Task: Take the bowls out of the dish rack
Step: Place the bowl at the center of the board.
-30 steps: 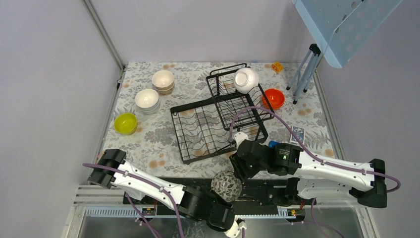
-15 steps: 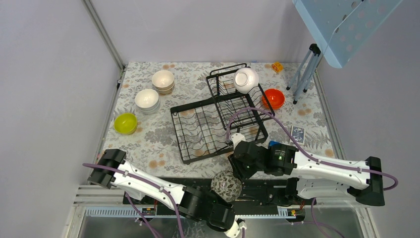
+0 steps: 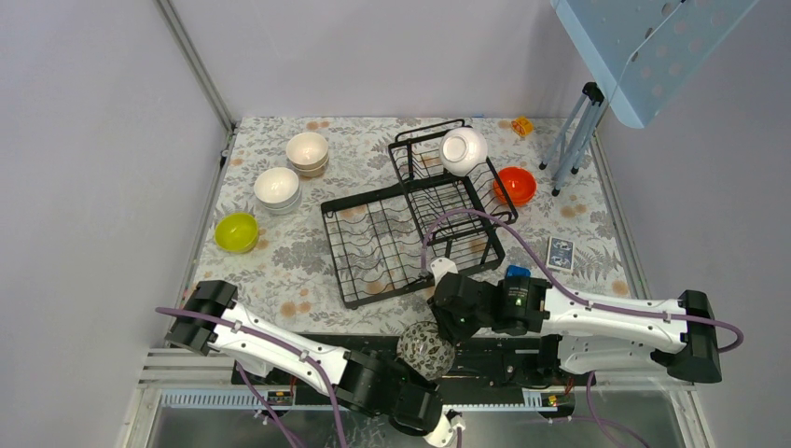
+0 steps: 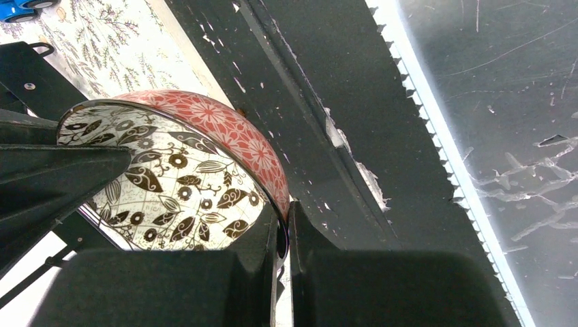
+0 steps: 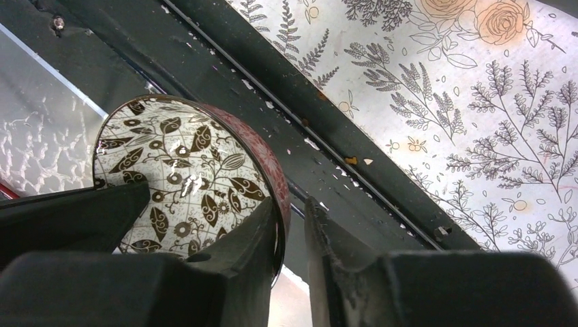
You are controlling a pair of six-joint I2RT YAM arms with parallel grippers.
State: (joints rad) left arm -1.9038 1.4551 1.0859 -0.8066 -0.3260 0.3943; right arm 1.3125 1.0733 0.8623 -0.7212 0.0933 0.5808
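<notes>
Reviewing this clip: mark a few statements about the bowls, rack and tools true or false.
1. The left tool grips the patterned bowl by its rim. True.
2. The right tool has one finger on each side of that bowl's rim. True.
3. The orange-red bowl lies inside the dish rack. False: it stands on the table beside the rack.
4. A white bowl sits in the dish rack. True.
5. The yellow-green bowl is stacked on another bowl. False: it stands alone on the table.

patterned bowl point(image 4: 184, 177): lower rim hidden by left gripper point(image 4: 284, 221) fingers
card point(image 3: 560, 252), right of dish rack point(image 3: 373, 245): print too small to tell
</notes>
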